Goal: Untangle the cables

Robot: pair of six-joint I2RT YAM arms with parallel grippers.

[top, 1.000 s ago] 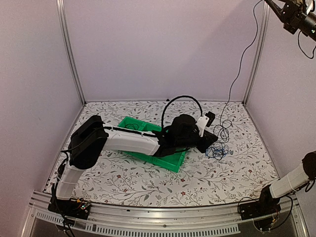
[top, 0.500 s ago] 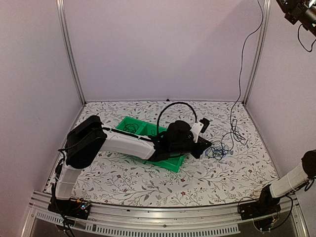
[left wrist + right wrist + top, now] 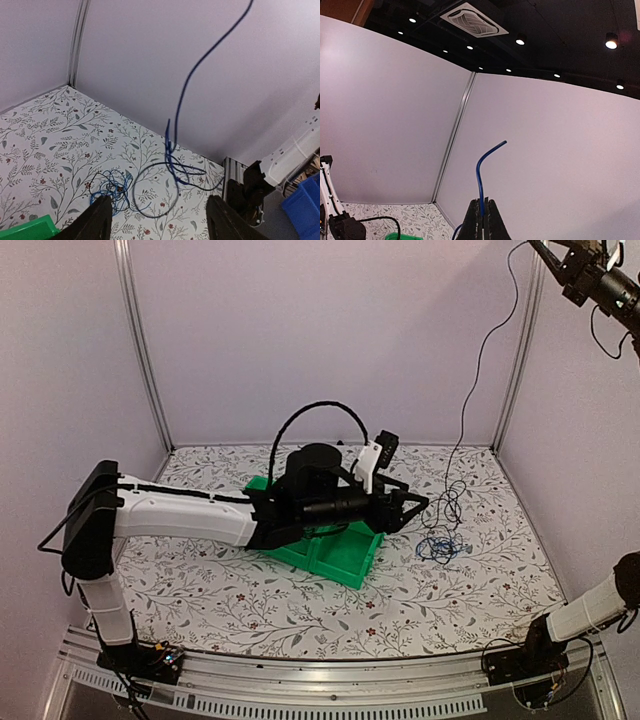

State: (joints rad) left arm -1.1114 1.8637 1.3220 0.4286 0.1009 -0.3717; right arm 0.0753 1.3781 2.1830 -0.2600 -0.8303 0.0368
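— Tool: right gripper [image 3: 482, 210], clamped on one blue cable [image 3: 479, 172], held high; left gripper [image 3: 157, 220], fingers spread, empty.
— Other cables [image 3: 438, 546]: knotted on the table [image 3: 300, 610], near the green tray [image 3: 345, 562]. Step, I judge: drawing one strand free. Next I pin them down with the left.

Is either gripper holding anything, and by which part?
The right gripper pinches the blue cable near its free end; the left gripper is open, holding nothing.

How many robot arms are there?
2. The white-and-black left arm reaches over the green plastic tray; the right arm rises at the right edge, its gripper shut on a thin blue cable. None seems hidden.
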